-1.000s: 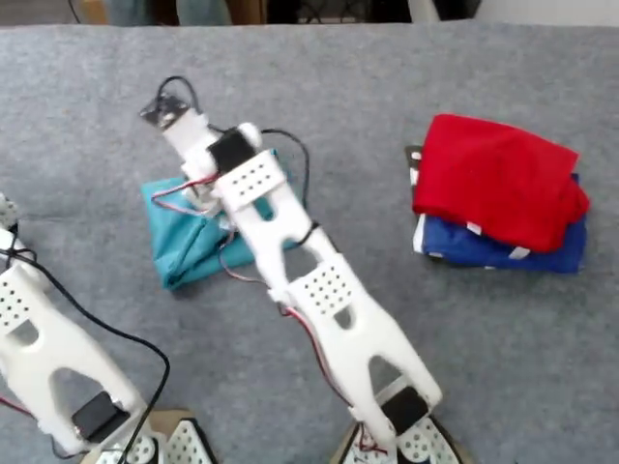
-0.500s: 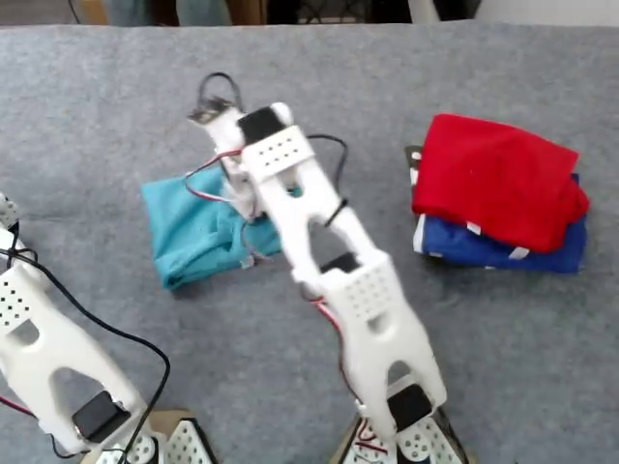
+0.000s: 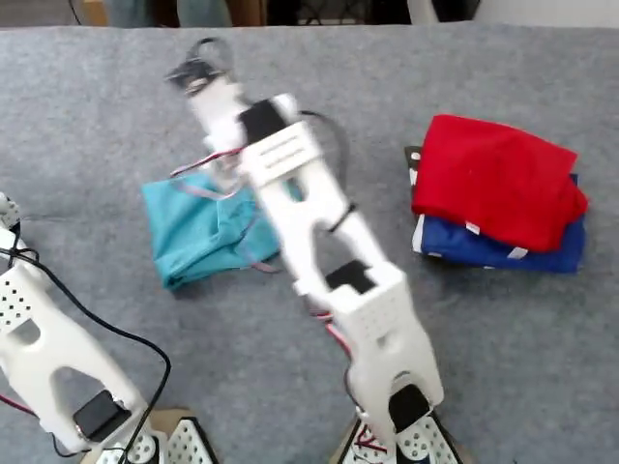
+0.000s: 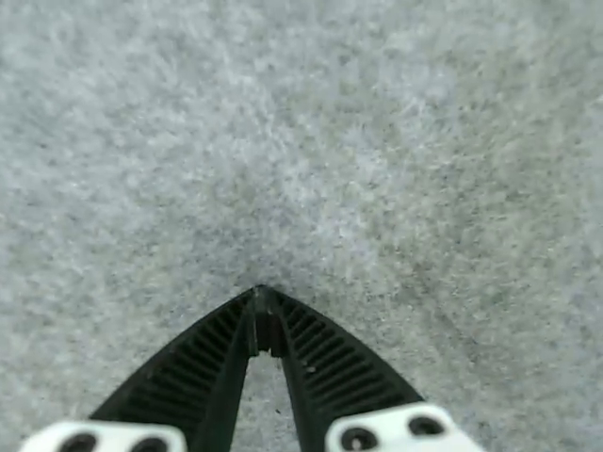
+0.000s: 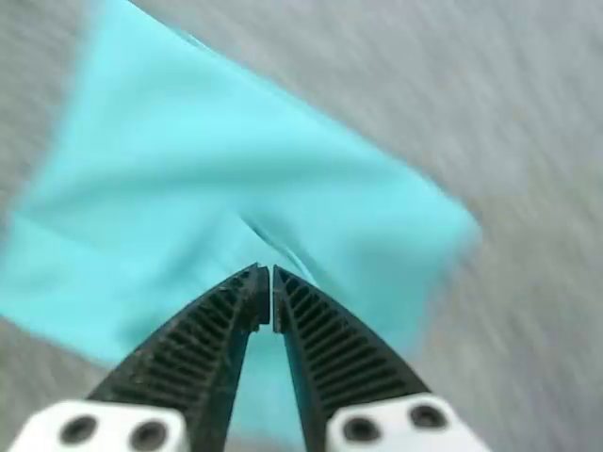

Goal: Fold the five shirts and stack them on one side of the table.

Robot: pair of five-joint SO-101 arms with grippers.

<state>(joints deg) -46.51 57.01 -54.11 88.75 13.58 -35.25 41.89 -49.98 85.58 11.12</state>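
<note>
Teal shirt (image 3: 198,232) lies crumpled and roughly folded on the grey table cover (image 3: 319,77), directly under the right claw (image 5: 264,273). In the right wrist view the shirt (image 5: 236,188) spreads out on all sides of the claw tips, with a crease running up to them.

Right claw: jaws pressed together, no gap at the tips. No cloth shows between them, and I cannot tell whether the tips touch the fabric or sit just above it. In the high view the right arm (image 3: 319,242) stretches from its base out over the near edge of the teal shirt.

Red shirt (image 3: 498,179) is folded and rests on top of a folded blue shirt (image 3: 503,246). This stack sits well apart from the right claw, off to its right.

Left claw (image 4: 262,294): jaws closed tip to tip, holding nothing, pointing at bare grey cover (image 4: 377,141). Left arm (image 3: 48,358) is stretched out from its base to the left edge of the high view, well apart from the teal shirt, which lies to its right.
</note>
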